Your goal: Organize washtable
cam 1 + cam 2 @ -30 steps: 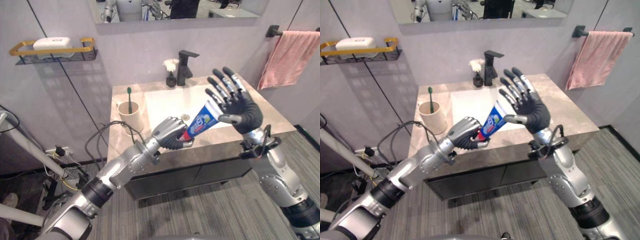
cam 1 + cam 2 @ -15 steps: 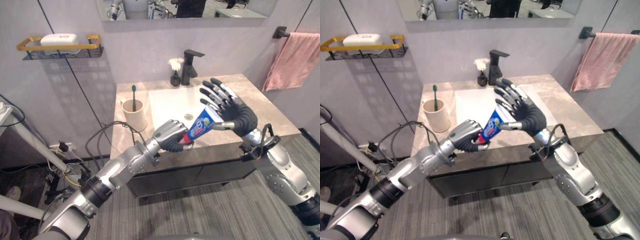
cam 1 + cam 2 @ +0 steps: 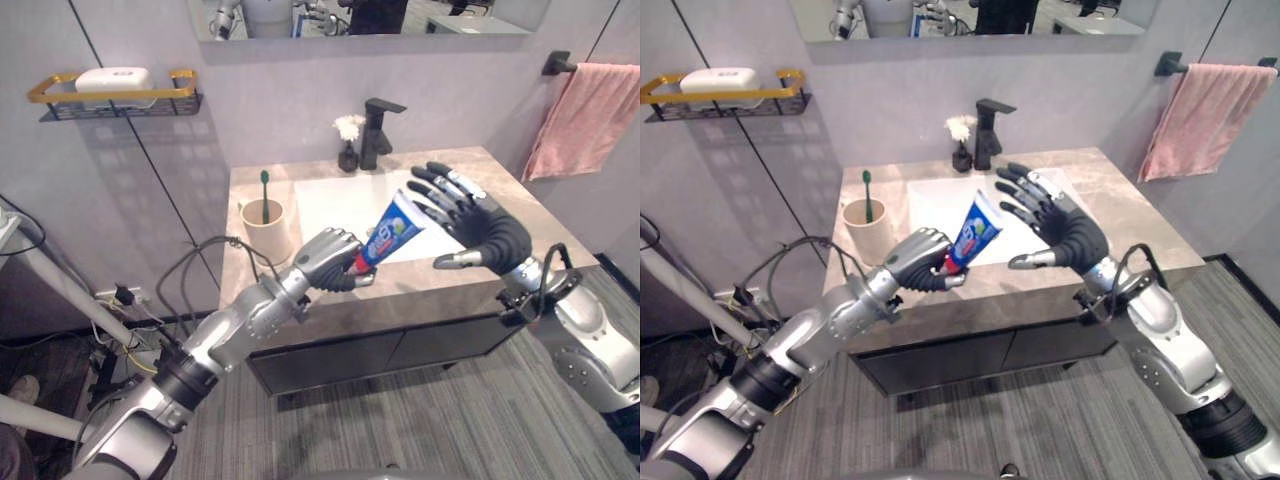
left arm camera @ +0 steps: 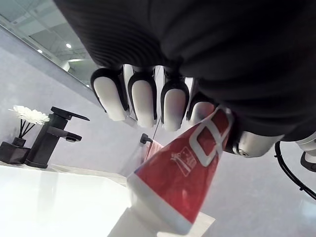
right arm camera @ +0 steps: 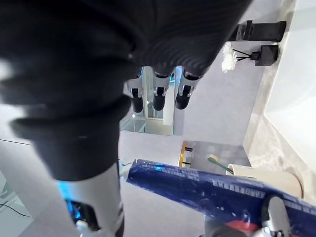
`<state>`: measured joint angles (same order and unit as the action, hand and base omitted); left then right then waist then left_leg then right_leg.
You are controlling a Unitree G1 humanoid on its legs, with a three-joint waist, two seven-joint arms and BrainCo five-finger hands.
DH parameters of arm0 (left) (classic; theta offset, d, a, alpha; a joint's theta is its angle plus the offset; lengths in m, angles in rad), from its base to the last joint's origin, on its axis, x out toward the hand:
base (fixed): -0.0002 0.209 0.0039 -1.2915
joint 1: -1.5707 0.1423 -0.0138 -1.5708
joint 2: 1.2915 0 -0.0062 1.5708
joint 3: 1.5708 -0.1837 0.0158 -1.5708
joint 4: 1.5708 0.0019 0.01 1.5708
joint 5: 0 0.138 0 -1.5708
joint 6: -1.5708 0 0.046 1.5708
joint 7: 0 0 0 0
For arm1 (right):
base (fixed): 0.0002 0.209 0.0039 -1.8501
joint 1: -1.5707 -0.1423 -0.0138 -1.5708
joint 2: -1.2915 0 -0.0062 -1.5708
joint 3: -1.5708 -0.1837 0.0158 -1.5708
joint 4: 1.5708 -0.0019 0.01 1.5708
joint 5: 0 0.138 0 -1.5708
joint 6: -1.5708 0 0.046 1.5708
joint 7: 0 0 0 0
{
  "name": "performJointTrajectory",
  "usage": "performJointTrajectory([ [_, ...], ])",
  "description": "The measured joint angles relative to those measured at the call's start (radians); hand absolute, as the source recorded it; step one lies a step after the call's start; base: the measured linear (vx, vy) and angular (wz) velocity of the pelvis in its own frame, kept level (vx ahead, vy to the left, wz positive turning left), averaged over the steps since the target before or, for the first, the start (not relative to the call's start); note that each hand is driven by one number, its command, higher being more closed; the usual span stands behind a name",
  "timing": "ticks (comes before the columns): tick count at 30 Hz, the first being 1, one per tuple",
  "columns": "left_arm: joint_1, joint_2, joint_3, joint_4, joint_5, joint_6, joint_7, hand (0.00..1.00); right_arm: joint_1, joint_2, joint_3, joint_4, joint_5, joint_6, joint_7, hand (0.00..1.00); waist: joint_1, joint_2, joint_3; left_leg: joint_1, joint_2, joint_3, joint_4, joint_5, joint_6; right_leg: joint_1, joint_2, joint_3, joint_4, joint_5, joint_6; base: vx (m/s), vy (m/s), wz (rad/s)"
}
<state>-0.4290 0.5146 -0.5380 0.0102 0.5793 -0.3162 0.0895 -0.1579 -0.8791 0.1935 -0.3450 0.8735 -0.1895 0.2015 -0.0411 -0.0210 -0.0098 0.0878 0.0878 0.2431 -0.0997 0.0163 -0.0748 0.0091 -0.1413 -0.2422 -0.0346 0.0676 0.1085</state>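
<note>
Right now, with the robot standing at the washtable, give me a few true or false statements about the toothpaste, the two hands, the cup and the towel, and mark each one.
1. The left hand is curled round the toothpaste tube. True.
2. The right hand is clamped on the tube as well. False: its fingers are spread open beside the tube's upper end.
3. A green toothbrush stands in the beige cup on the counter. True.
4. The pink towel lies in the basin. False: it hangs from a bar on the wall, to the robot's right.
</note>
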Motion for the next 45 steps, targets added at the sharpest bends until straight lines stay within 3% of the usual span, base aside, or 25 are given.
performJointTrajectory([
  [12, 0.001, -0.004, 0.001, -0.035, -0.018, 0.000, -0.003, 1.00, -0.001, 0.013, 0.021, -0.033, -0.022, 0.001, -0.004, 0.00, 0.002, 0.001, 0.000, -0.002, 0.000, 0.001, 0.005, 0.000, 0.000, -0.002, 0.000, 0.000, 0.000, 0.000, 0.000, 0.00, 0.000, 0.00],
  [17, 0.001, -0.042, -0.006, -0.049, -0.020, -0.001, -0.003, 1.00, -0.004, 0.055, 0.071, -0.032, -0.031, 0.004, -0.008, 0.00, 0.002, 0.003, 0.000, -0.005, 0.000, -0.014, 0.005, 0.001, 0.000, -0.001, -0.001, -0.006, 0.000, 0.000, 0.000, 0.00, 0.000, 0.04],
  [35, -0.020, -0.093, -0.100, -0.049, -0.060, 0.001, -0.024, 1.00, -0.055, 0.110, 0.205, -0.002, -0.032, 0.025, -0.026, 0.00, -0.001, 0.008, -0.002, -0.024, 0.001, -0.052, -0.002, 0.027, 0.001, 0.003, -0.002, -0.043, 0.000, 0.002, -0.006, -0.02, 0.001, 0.06],
  [45, -0.032, -0.099, -0.138, -0.049, -0.090, 0.007, -0.024, 1.00, -0.075, 0.110, 0.213, 0.013, -0.041, 0.024, -0.028, 0.00, 0.002, 0.013, -0.006, -0.031, 0.003, -0.073, -0.002, 0.044, -0.001, 0.001, -0.001, -0.062, 0.000, 0.006, -0.012, -0.02, 0.005, 0.06],
])
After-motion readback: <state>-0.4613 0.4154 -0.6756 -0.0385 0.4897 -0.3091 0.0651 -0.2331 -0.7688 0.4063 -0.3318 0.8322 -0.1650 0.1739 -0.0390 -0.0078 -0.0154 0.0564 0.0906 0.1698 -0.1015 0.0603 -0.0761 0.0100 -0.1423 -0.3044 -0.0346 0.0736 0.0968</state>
